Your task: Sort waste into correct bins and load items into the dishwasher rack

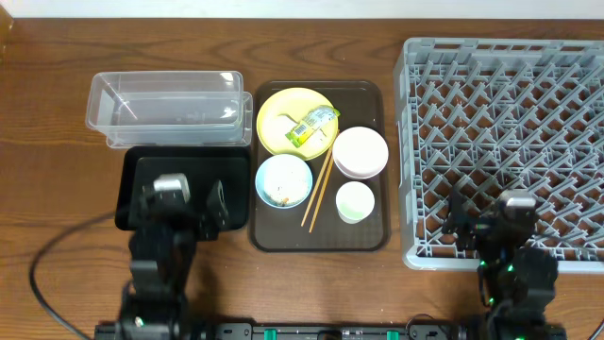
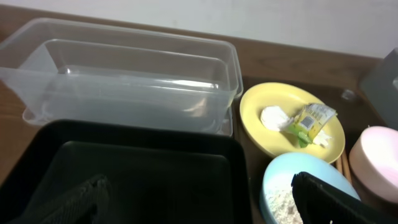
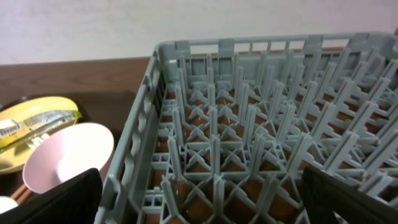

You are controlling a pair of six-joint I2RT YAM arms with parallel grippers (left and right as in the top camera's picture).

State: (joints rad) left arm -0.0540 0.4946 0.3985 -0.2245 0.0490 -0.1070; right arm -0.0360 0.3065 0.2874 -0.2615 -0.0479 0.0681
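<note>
**Both arms moving, nothing lifted yet**

From above, the left gripper [image 1: 184, 198] hangs over the black tray [image 1: 127, 189], jaws spread wide and empty. The right gripper [image 1: 510, 219] hangs over the near edge of the dishwasher rack [image 1: 510, 123], just as wide and holding nothing. Between them, the brown serving tray [image 1: 363, 236] carries the whole load. On it are the yellow plate [image 1: 278, 118] with the wrapper [image 1: 313, 126], the white bowl [image 1: 360, 153], the light blue bowl [image 1: 283, 179] and the small white cup [image 1: 355, 201]. The chopsticks [image 1: 317, 194] lie slantwise between the blue bowl and the cup. The clear tub [image 1: 165, 109] sits right behind the black tray. No dish stands among the rack's pegs.

The left wrist camera adds what the overhead barely gives. A crumpled tissue [image 2: 272, 117] lies touching the wrapper on the plate, and the rice scraps [image 2: 281, 202] sit in the blue bowl. Both bins look bare inside.

The right wrist camera shows bare peg rows up close. The white bowl, pinkish here, sits just outside the rack's wall.

I'd say sorting is only at its start. The next move likely has the left arm swinging across to the plate. There it must pinch the thin wrapper without dragging the tissue along.
</note>
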